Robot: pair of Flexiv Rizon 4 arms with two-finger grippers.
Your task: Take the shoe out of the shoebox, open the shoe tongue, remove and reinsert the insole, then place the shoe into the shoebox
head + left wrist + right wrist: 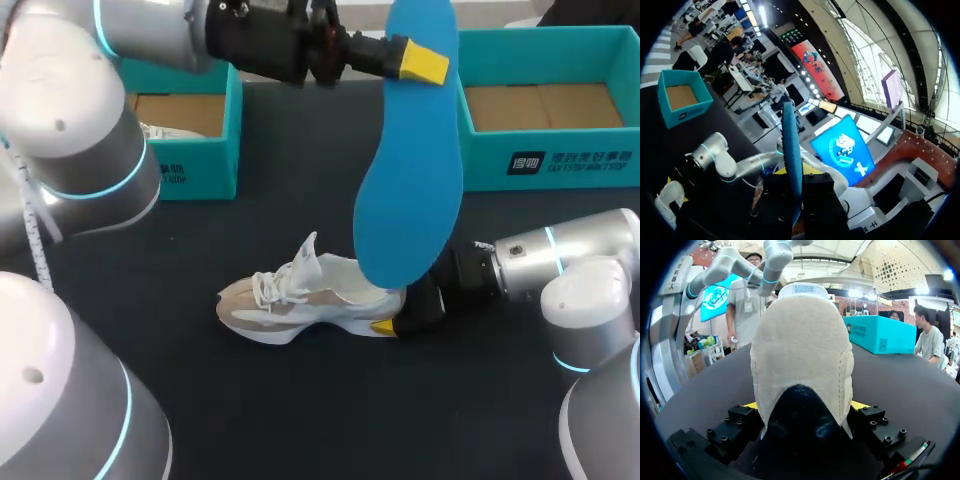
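teal shoeboxes (560, 160) stand behind. your left end effector (418, 58) clamps the blue insole (410, 190) above the sneaker (300, 300); right end effector (395, 322) clamps its heel.

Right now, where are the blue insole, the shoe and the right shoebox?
blue insole (410, 200), head view, middle of its flat face.
shoe (312, 300), head view, its side panel.
right shoebox (485, 160), head view, its front wall.

The shoe (300, 300) has a rough, matt beige suede-like heel; the insole (410, 170) looks smooth matt blue foam; the far right shoebox (560, 160) is teal card, brown inside; the table (300, 420) is matt black
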